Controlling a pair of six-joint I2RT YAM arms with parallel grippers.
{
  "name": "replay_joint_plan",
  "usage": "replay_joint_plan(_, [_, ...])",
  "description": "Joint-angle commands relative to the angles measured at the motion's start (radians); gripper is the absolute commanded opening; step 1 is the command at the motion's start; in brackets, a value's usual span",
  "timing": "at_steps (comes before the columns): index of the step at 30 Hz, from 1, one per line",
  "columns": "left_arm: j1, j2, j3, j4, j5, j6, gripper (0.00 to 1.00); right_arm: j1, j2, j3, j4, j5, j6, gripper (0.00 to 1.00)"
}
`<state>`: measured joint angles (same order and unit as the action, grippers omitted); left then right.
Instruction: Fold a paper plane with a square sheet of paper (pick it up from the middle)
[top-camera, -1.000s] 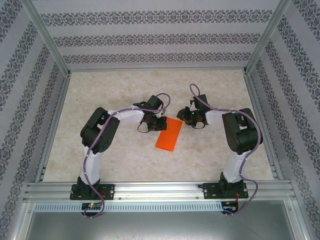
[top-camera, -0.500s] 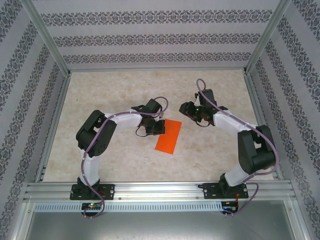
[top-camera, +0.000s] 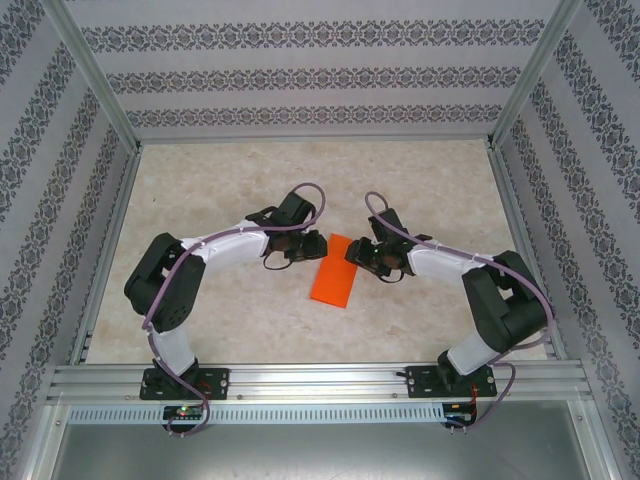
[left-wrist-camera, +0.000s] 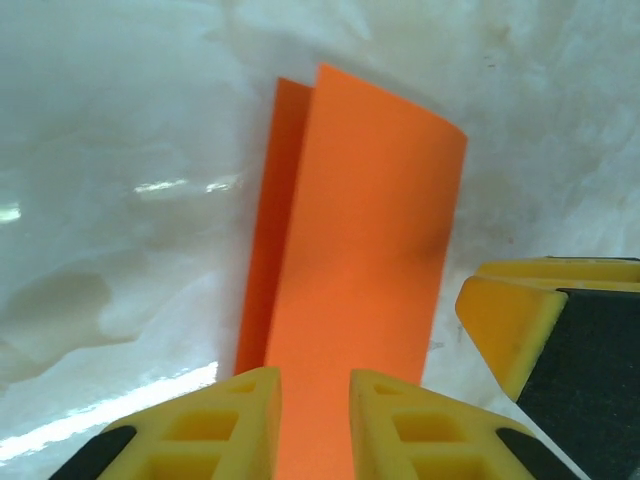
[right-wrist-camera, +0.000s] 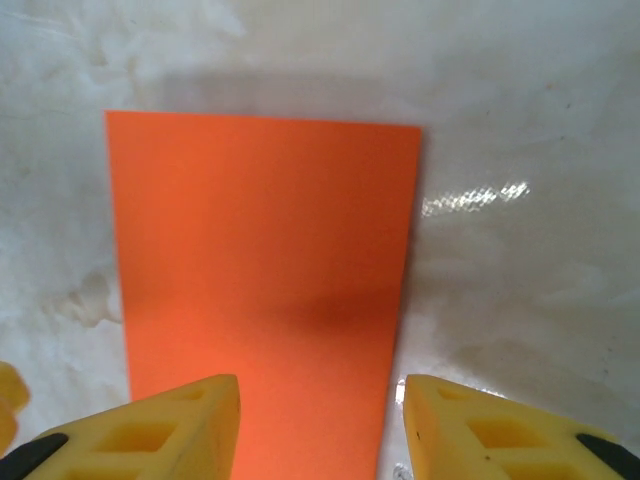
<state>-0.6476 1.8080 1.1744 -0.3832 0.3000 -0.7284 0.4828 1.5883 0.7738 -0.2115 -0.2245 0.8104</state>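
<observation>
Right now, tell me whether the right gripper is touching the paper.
Cannot tell. In the right wrist view the right gripper hangs open over the paper, but nothing shows whether they touch.

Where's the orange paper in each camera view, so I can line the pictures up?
Top external: orange paper, mid-table, tilted.
Left wrist: orange paper at centre, running up from the left tool.
Right wrist: orange paper centre-left, above the right tool.
Shared landmark: the marbled tabletop beneath it.
</observation>
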Motion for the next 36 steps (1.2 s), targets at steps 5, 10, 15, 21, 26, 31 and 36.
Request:
replay_joint_plan(5, [0.050, -0.042, -0.042, 0.020, -0.034, -0.014, 0.32, 0.029, 0.075, 0.057, 0.021, 0.024, 0.017, 0.47])
replay_joint_plan(10, [0.058, -0.041, -0.053, 0.026, -0.016, -0.021, 0.35, 0.043, 0.097, 0.087, 0.023, 0.010, 0.007, 0.46])
replay_joint_plan(15, [0.069, -0.031, -0.065, 0.043, 0.030, -0.030, 0.37, 0.043, 0.110, 0.105, 0.041, -0.014, -0.015, 0.45])
replay_joint_plan(21, [0.079, -0.018, -0.082, 0.081, 0.092, -0.051, 0.38, 0.032, 0.155, 0.147, 0.048, -0.060, -0.067, 0.38])
replay_joint_plan(26, [0.085, -0.028, -0.092, 0.086, 0.097, -0.063, 0.38, 0.007, 0.160, 0.128, 0.161, -0.186, -0.071, 0.33])
replay_joint_plan(31, [0.100, -0.064, -0.109, 0.078, 0.060, -0.075, 0.38, 0.003, 0.164, 0.138, 0.205, -0.255, -0.070, 0.30])
replay_joint_plan(36, [0.119, -0.101, -0.120, 0.065, 0.025, -0.080, 0.38, 0.007, 0.176, 0.134, 0.227, -0.265, -0.048, 0.25])
